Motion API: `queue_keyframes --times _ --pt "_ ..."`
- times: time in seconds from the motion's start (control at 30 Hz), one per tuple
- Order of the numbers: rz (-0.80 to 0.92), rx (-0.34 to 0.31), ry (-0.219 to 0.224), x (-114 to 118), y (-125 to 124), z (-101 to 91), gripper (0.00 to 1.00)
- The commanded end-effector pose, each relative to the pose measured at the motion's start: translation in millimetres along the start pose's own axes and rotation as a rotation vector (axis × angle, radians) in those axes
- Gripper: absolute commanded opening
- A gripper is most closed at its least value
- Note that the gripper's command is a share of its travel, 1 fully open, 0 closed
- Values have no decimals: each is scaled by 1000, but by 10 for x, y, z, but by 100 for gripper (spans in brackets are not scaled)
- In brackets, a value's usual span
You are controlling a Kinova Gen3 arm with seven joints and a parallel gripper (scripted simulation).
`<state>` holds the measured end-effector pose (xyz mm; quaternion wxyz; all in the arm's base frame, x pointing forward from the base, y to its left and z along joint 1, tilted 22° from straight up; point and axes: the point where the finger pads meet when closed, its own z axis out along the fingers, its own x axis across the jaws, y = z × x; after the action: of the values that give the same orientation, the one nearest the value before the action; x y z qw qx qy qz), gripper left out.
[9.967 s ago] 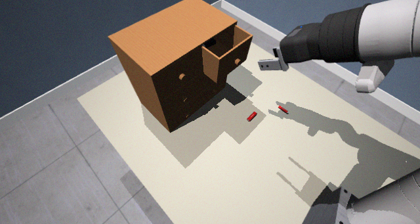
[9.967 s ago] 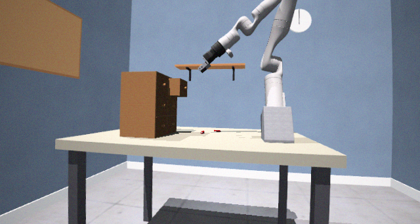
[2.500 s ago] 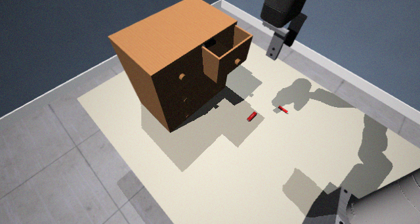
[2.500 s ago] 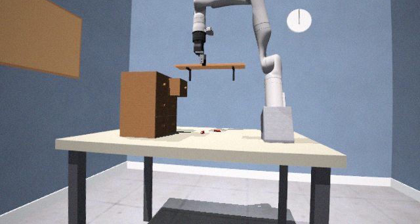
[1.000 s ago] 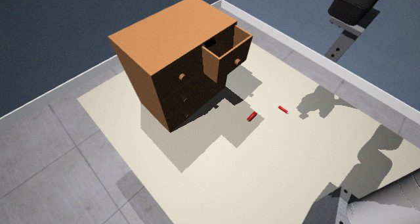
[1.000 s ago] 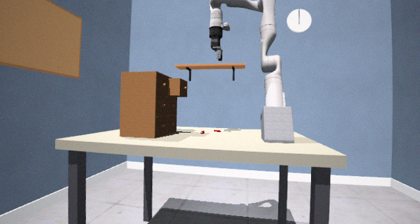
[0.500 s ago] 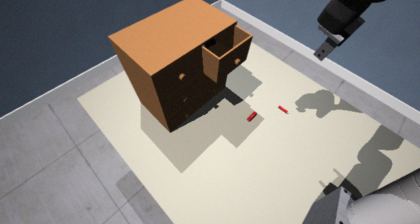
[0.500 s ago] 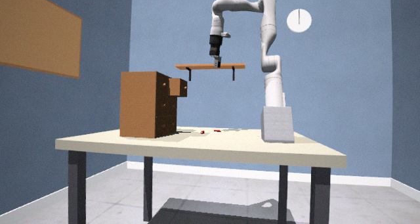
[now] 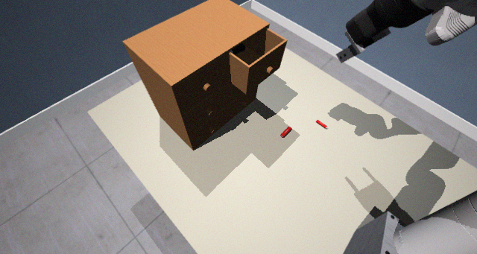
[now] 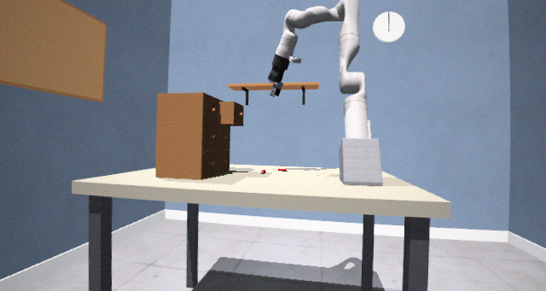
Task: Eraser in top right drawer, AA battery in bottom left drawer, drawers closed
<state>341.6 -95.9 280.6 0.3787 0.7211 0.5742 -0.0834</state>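
The pincer is hanging high above the table, fingers spread wide and gripping nothing. It is pointing down and slightly toward the chest, well clear of everything on the table. In the top view only one dark fingertip is showing at the frame's upper right, below the black wrist. The arm is rising from a grey block on the table's right part, bending over at the top and reaching back toward the chest.

The chest is standing upright on the table's left part. Its top right drawer is sticking partway out, level, with a dark object lying inside at the back; too shadowed to name with certainty, likely the eraser. The top left drawer is sitting flush, and the lower drawers are looking pushed in, though their fronts are dark.

Two small red things are lying on the table in front of the chest, apart from each other. The nearer one, a short red cylinder, is resting at the edge of the chest's shadow. The other, a thin red stick with a pale tip, is lying farther right. Which of them is the battery cannot be told.
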Motion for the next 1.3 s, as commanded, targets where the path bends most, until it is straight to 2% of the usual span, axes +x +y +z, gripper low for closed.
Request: queue_keyframes --times 0.0,0.27,0.33,0.57,0.83,1.23,1.27 --pt "10 -95 41 113 20 64 100" --pt "10 -271 143 372 95 99 100" --pt "10 -271 143 372 95 99 100" --pt "-9 -362 239 611 45 57 100" --pt "-26 -409 311 773 -37 5 100" --pt "-29 -421 332 822 -51 -19 100" --pt "-29 -421 332 822 -51 -19 0"
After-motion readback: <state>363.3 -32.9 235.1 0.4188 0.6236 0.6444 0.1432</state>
